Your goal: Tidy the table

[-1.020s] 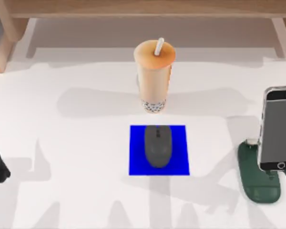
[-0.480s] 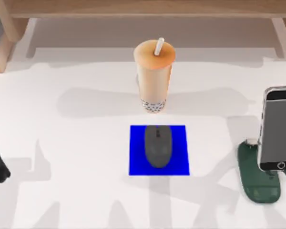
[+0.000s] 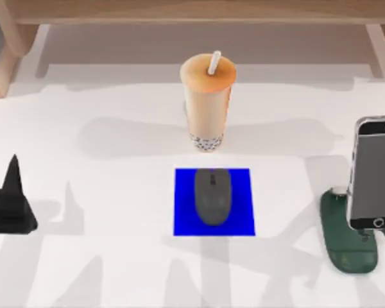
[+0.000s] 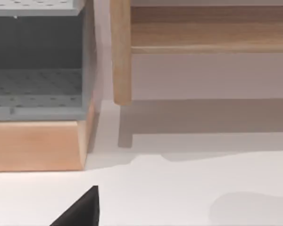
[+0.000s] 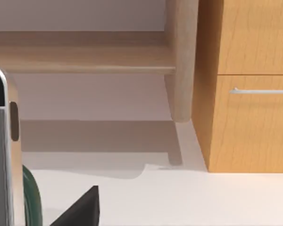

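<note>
At the left edge of the white table the left gripper hung low, a dark pointed shape; I could not tell how its fingers stood. Toward the back, at the middle, stood 1 bubble tea cup with a white straw, its side plain of any lettering. Just in front lay a grey mouse on a blue mat. At the right a phone leaned on a green stand, screen blank.
</note>
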You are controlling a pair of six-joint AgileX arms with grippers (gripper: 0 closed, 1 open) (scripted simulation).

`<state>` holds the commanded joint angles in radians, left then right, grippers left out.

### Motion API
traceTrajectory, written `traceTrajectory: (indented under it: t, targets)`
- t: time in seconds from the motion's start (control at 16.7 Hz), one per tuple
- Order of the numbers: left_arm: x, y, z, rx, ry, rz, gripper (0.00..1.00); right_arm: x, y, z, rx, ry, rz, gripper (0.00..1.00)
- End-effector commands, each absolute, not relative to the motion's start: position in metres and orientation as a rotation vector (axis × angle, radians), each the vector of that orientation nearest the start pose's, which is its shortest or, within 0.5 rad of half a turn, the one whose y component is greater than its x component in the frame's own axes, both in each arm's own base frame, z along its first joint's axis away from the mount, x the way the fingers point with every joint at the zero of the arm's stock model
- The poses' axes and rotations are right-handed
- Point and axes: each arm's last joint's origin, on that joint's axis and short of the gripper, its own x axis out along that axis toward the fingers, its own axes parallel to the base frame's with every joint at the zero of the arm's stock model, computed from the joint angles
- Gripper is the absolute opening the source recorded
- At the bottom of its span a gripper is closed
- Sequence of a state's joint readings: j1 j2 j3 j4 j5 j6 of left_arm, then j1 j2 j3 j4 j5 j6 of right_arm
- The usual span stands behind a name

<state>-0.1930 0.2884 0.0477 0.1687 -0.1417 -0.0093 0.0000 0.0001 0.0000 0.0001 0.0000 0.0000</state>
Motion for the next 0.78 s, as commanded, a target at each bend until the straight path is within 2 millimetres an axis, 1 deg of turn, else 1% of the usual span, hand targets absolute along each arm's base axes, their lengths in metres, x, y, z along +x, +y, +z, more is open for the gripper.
traceTrajectory:
  t: [0.18,0.36,0.54,0.78]
  targets:
    - [0.14,-0.042,0.174,0.02,0.138,-0.091,1.0,0.106,-0.001,0.16,0.0,0.0,0.0,1.0]
    - [0.165,-0.076,0.176,0.057,0.191,-0.124,1.0,0.106,-0.001,0.16,0.0,0.0,0.0,1.0]
    - [0.192,-0.123,0.168,0.101,0.22,-0.145,1.0,0.106,-0.001,0.16,0.0,0.0,0.0,1.0]
    - [0.223,-0.195,0.139,0.132,0.2,-0.153,1.0,0.106,-0.001,0.16,0.0,0.0,0.0,1.0]
